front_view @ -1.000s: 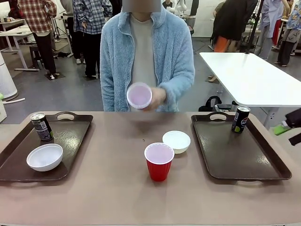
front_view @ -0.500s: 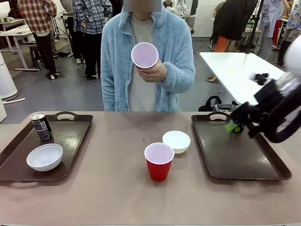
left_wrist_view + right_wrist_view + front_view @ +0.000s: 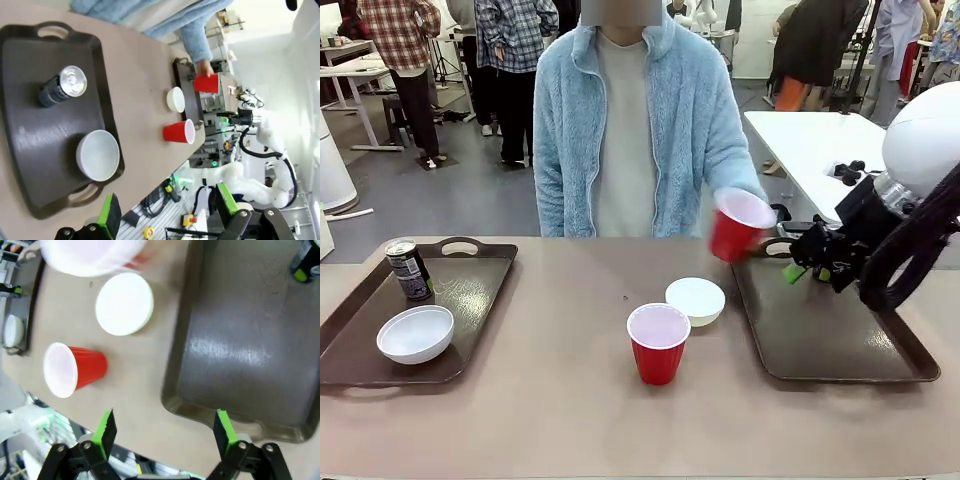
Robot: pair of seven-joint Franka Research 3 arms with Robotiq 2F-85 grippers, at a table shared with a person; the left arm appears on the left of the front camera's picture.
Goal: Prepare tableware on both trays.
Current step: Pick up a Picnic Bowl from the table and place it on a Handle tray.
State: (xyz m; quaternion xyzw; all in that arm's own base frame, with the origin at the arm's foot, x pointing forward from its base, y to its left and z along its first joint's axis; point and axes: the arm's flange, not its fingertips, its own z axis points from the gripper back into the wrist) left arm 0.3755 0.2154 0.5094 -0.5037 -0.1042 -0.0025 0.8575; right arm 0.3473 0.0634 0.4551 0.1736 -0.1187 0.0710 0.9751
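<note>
While the tabletop carries the left tray at 9 o'clock and the right tray at 3 o'clock, the left gripper and right gripper both show wide, empty jaws. A bowl and can occupy the left tray; a second bowl and cup stand centrally; a hand holds another cup at the right tray's 11 o'clock.

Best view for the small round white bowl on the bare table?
Right wrist view: the small round white bowl is large, seen from above. Front view shows it obliquely, behind the red plastic cup on the table. Left wrist view: small, distant.
</note>
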